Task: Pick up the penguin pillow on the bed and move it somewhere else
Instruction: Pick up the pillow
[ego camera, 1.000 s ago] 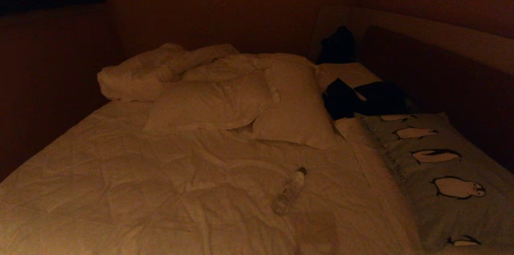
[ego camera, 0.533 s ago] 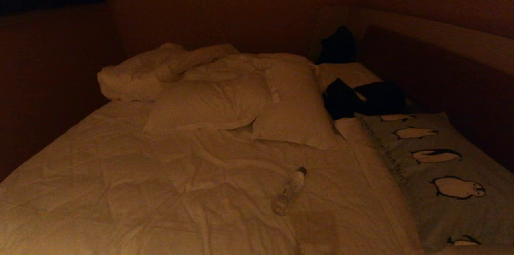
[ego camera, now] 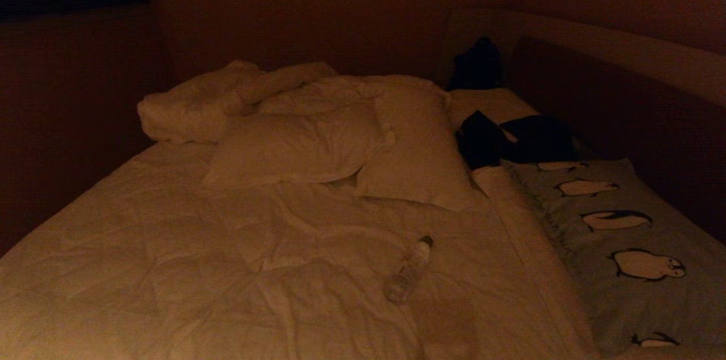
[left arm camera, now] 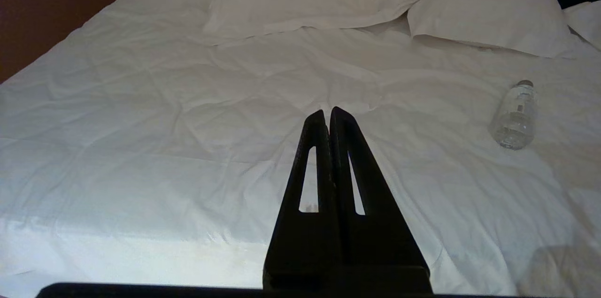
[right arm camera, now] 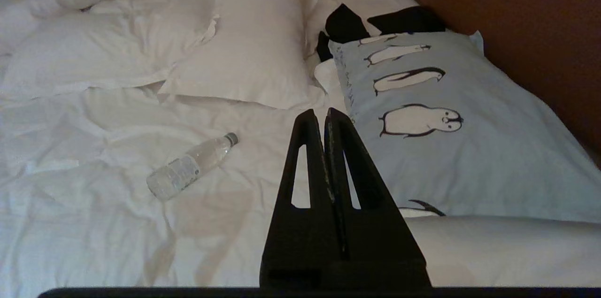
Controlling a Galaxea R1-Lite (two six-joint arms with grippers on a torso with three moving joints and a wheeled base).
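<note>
My left gripper [left arm camera: 327, 111] and right gripper [right arm camera: 317, 112] hover pressed closed and empty over the near bed [ego camera: 170, 246]. A bottle [ego camera: 408, 269] lies ahead; the penguin pillow [ego camera: 629, 246] lies right, white pillows [ego camera: 351, 144] farther.

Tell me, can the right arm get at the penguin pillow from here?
Probably yes. The right gripper, shut, points past the penguin pillow's fringed edge with nothing between them. The black clothing lies only at the pillow's far end, and the bottle lies off to the side.
</note>
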